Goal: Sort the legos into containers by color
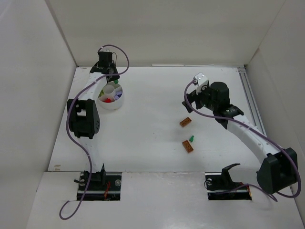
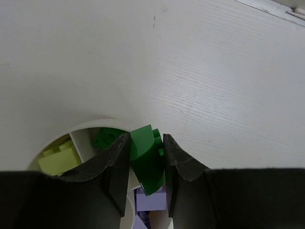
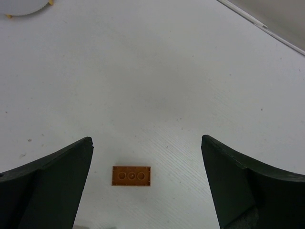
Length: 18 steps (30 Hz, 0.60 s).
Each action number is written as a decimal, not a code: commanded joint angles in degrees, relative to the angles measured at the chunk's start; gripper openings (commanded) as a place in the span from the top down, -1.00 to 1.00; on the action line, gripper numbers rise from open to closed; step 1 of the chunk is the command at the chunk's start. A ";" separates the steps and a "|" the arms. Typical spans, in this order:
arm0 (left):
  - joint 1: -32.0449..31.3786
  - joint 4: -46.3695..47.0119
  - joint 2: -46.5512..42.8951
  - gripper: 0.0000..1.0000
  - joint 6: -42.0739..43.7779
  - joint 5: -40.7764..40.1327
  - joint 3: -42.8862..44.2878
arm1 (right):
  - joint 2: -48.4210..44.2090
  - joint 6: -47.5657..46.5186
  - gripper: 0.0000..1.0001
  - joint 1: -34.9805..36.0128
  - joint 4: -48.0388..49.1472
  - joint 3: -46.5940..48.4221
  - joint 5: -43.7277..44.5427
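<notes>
While left arm hangs over cup, jaws pinch green brick | right jaws wide

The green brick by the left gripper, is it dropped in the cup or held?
Held. The left gripper pinches the small green plastic brick on both sides, over the round white plastic cup.

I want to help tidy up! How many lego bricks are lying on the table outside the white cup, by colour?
Brown-orange flat plastic lego bricks: 2
Small green plastic lego brick: 1
Total: 3
Not counted: the dark green plastic brick pinched in the left gripper above the round white plastic cup.
</notes>
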 commanded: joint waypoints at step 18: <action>0.44 -3.59 -1.86 0.65 1.68 -4.40 2.04 | 1.55 1.99 -1.00 -0.69 0.82 0.10 0.22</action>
